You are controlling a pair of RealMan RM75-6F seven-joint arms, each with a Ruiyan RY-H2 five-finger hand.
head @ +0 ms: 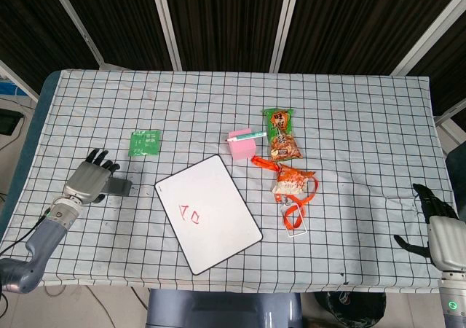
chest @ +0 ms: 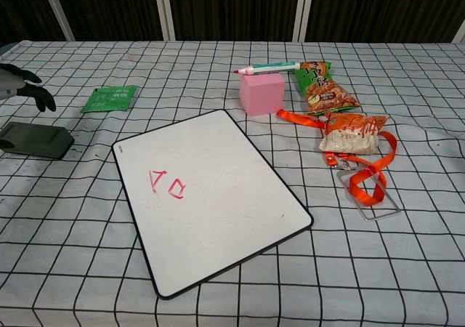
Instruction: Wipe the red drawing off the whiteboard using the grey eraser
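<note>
So, quick rundown of where I'm at:

left hand (head: 90, 181): hovering right over the eraser (head: 117, 188), fingers spread, nothing in it yet. From the chest view it looks like it's above the eraser, not touching.
right hand (head: 435, 222): parked above the right table edge, fingers apart, empty.
eraser: grey, flat, rounded block on the cloth, left of the whiteboard (head: 218, 222).
drawing (head: 191, 214): two small red shapes near the board's left part.
risk 1: low slippery block, so I'd guess my fingers could shove it away instead of gripping it.
risk 2: glossy board on a soft checked tablecloth (head: 349, 116); wiping might make it slide or bunch the cloth, with nothing holding it down.
risk 3: a partial wipe just smears red.
</note>
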